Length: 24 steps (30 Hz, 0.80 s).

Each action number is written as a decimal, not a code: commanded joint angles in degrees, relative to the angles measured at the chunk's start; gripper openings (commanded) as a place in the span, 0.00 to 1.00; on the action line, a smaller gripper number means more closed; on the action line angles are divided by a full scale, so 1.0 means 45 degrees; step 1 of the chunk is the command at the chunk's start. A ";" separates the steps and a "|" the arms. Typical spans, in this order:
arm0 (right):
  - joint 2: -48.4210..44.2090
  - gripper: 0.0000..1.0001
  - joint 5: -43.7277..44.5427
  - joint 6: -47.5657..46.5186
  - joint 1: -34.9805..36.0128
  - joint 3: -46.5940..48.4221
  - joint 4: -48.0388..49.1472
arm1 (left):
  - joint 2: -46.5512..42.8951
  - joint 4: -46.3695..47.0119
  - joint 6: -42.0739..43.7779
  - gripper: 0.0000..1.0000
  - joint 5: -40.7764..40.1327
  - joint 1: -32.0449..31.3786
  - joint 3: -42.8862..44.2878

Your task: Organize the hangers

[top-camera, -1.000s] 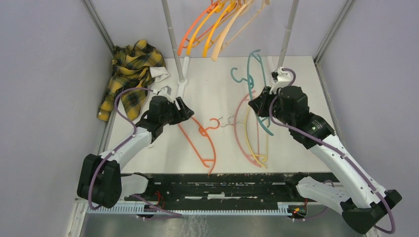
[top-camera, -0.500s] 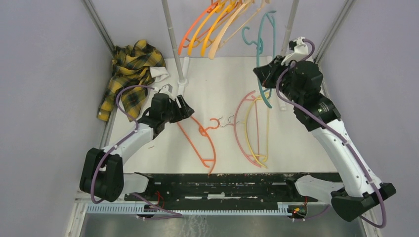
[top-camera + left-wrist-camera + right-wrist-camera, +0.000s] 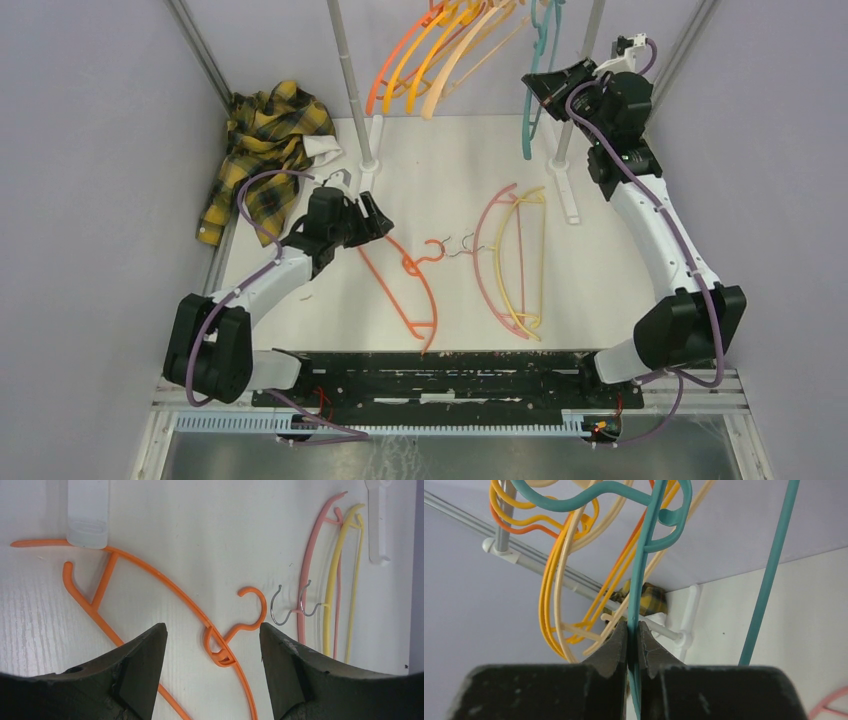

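Note:
My right gripper is shut on a teal hanger, holding it high at the back near the right pole. In the right wrist view the fingers pinch its thin teal bar just below the hook. Several orange, yellow-orange and pale hangers hang on the rail beside it. On the table lie an orange hanger, a pink hanger and a yellow hanger. My left gripper is open, low over the orange hanger, with the hook's base between its fingers and nothing held.
A yellow-and-black plaid shirt lies crumpled at the table's back left. Two grey upright poles rise from white feet on the table. Frame bars run along both sides.
The right arm has lifted the teal hanger from the table up and back toward the hanging rail. The left arm and the hangers on the table have stayed put.

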 commanded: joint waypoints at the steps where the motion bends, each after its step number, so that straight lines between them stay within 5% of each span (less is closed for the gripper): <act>1: 0.0209 0.01 -0.1679 0.1776 -0.0169 0.1015 0.3088 | 0.0203 0.0279 0.0618 0.75 -0.0181 -0.0029 0.0500; 24: 0.2531 0.01 -0.0565 0.3083 -0.0197 0.3264 0.3474 | 0.0379 0.0544 0.0545 0.74 -0.0131 -0.0026 0.0462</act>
